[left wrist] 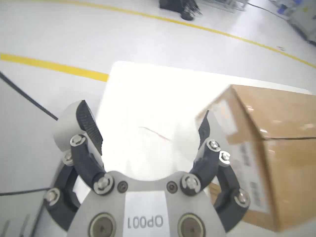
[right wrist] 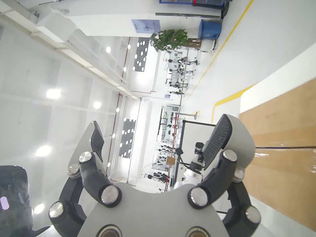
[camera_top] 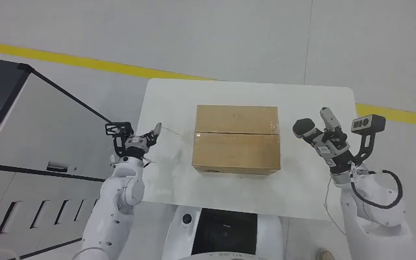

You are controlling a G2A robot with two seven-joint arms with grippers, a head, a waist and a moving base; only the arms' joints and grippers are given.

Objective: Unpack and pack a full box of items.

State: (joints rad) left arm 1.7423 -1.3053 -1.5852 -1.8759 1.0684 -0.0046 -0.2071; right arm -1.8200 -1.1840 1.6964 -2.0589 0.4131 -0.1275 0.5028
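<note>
Fingers (left wrist: 90, 129) of the left gripper (camera_top: 136, 132) are spread apart and empty, above the left edge of the white bench (camera_top: 175, 104). Those of the right gripper (camera_top: 316, 123) are likewise apart, holding nothing. Between the two, mid-bench, sits a closed, taped cardboard box (camera_top: 237, 140).

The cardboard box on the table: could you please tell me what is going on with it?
The cardboard box sits closed in the middle of the white table, its top flaps meeting at a seam. The robot's left hand and right hand hang open over the table, one on each side of the box, and neither touches it. Nothing has been unpacked yet.
</note>
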